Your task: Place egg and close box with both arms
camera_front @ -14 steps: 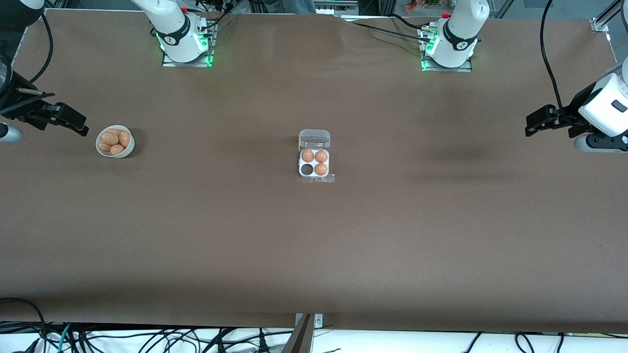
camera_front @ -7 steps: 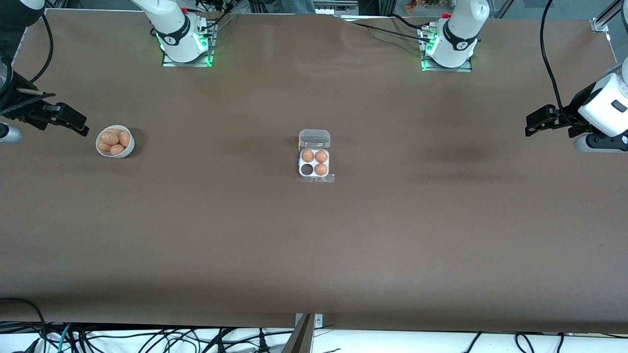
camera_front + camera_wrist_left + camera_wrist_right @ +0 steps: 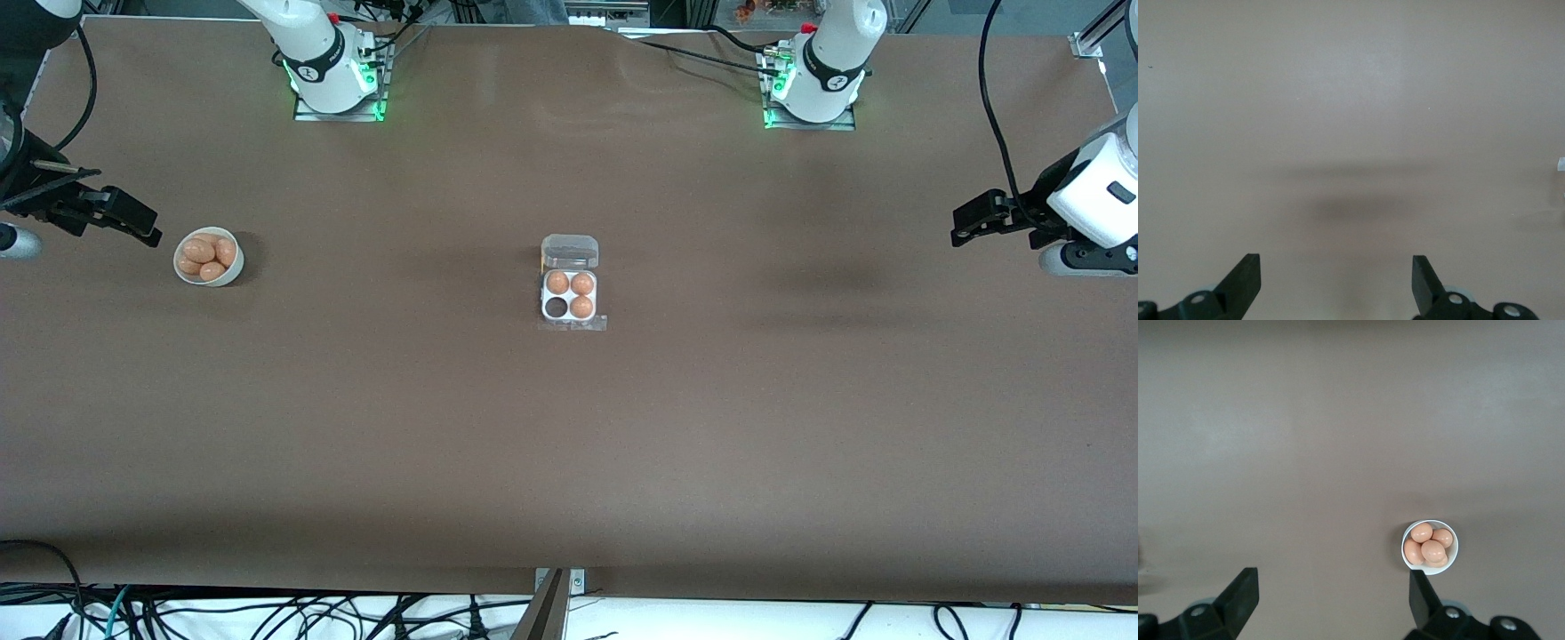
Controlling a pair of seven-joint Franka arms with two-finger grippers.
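The clear egg box stands at the table's middle with its lid open. It holds three light-brown eggs, and one cell is empty. Several more eggs lie in a round white bowl toward the right arm's end. My right gripper hovers beside that bowl, open and empty. The right wrist view shows its fingers apart, with the bowl and eggs next to one fingertip. My left gripper waits over bare table at the left arm's end, open and empty.
Both arm bases stand along the table edge farthest from the front camera. Black cables hang at both ends. Brown table top spreads around the box.
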